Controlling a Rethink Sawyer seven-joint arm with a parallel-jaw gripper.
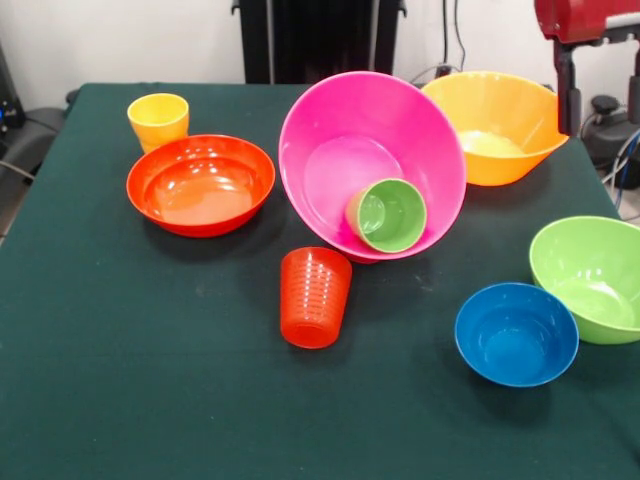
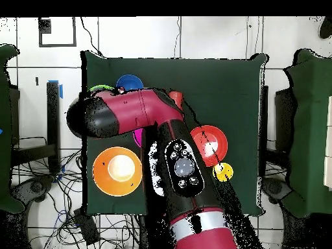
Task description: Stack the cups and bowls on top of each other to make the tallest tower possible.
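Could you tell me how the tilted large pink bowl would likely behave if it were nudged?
The pink bowl leans on its side with a green cup inside, so it would probably rock or settle flat. Its glossy plastic looks light, stiff and slippery.

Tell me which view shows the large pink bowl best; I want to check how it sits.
The front view: the large pink bowl shows whole, tilted toward the camera, with the light green cup lying inside. In the overhead view the arm covers nearly all of it, leaving only a pink sliver.

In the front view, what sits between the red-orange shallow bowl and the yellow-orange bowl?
The large pink bowl, tipped on its side with the light green cup lying inside it; the front view shows this.
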